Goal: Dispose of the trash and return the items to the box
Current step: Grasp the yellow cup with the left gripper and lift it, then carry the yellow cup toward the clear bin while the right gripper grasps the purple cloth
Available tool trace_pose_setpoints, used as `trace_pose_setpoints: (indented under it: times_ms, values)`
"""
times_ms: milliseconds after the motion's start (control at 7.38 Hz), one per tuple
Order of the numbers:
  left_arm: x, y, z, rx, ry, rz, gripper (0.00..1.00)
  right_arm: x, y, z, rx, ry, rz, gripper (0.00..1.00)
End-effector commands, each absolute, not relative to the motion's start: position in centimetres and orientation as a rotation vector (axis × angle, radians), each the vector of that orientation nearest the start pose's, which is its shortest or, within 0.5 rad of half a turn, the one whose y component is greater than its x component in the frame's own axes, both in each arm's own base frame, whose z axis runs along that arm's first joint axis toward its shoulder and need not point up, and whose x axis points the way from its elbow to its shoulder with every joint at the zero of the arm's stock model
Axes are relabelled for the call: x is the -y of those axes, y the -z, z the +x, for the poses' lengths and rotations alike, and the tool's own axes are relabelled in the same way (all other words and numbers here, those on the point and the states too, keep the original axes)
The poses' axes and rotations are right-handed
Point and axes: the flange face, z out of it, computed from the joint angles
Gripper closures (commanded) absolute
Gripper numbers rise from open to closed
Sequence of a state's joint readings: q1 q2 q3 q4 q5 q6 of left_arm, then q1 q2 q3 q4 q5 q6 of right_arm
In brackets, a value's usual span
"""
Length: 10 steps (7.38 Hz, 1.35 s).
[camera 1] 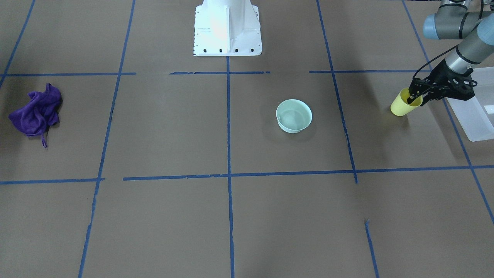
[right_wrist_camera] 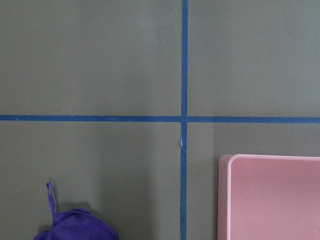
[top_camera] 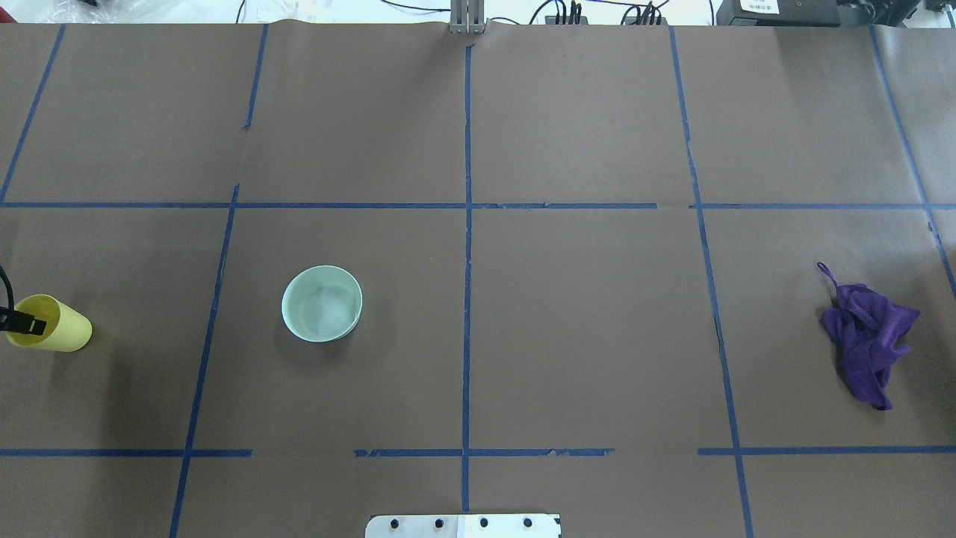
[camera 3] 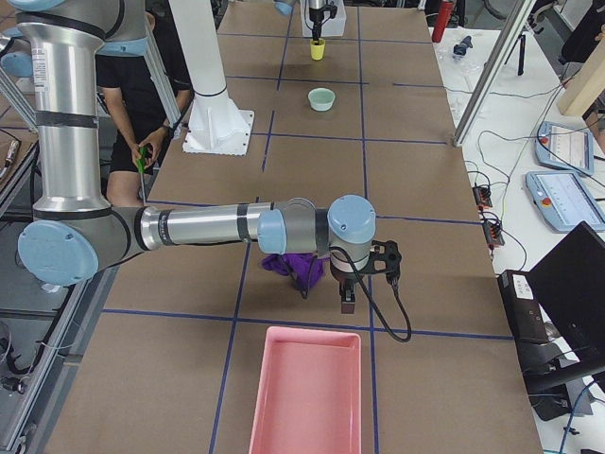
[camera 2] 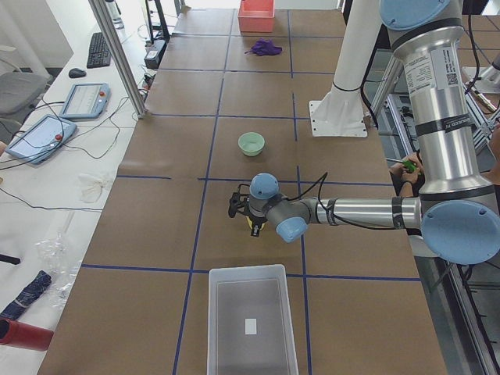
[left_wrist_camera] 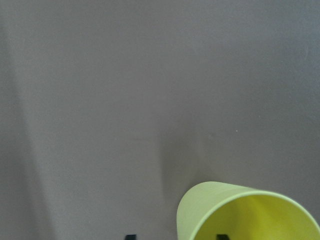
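The left gripper (camera 1: 416,97) is reaching over the cup (camera 1: 399,106) at the right of the front view, with 1 finger dipping into the mouth and 1 hanging outside the wall. In its wrist view the 2 tips are showing apart, with a gap between the outer tip and the wall. The pincer is therefore looking spread around the rim, not clamped on it. The cup is apparently standing on the paper just beside the box (camera 1: 476,123), which is sitting at the right edge and holding neither item. The bowl (camera 1: 294,116) is sitting right of centre, well apart from the box. The cloth (camera 1: 36,112) is lying at the far left. The right gripper (camera 3: 348,301) is hovering beside it, near a pink tray (camera 3: 312,397); its fingers are wide apart. The task is looking barely begun, with both items waiting to go in.
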<state>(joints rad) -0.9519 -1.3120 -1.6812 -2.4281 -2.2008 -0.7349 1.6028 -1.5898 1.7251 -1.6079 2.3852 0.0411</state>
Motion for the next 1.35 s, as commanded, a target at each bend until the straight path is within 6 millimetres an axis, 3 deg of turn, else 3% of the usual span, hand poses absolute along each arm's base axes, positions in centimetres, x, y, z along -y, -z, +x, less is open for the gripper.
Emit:
trace_pose_setpoints:
  times_ms: [0,271,406,677,948,1219]
  values:
    - [37.6,-61.1,17.3,-0.92,-0.104,0.164,1.0,48.4,-56.2,7.3,0.815,0.003,0.146,0.0]
    - [37.3,-57.1,16.8,-1.006,-0.127,0.098,1.0,48.0,-56.4,3.7,0.85,0.05,0.1,0.0]
    - [38.1,-55.2,15.2,-1.015,-0.097,0.128,1.0,47.8,-56.4,2.8,0.854,0.001,0.075,0.0]
    - [38.6,-52.1,14.6,-0.997,-0.077,0.132,1.0,45.9,-57.2,-1.5,0.864,-0.051,0.114,0.0]
    - [41.2,-48.3,14.0,-0.917,-0.069,0.165,1.0,41.3,-59.2,-6.4,0.874,-0.102,0.152,0.0]
    - [45.4,-45.8,10.8,-0.845,-0.092,0.21,1.0,39.3,-59.9,-9.3,0.889,-0.124,0.098,0.0]
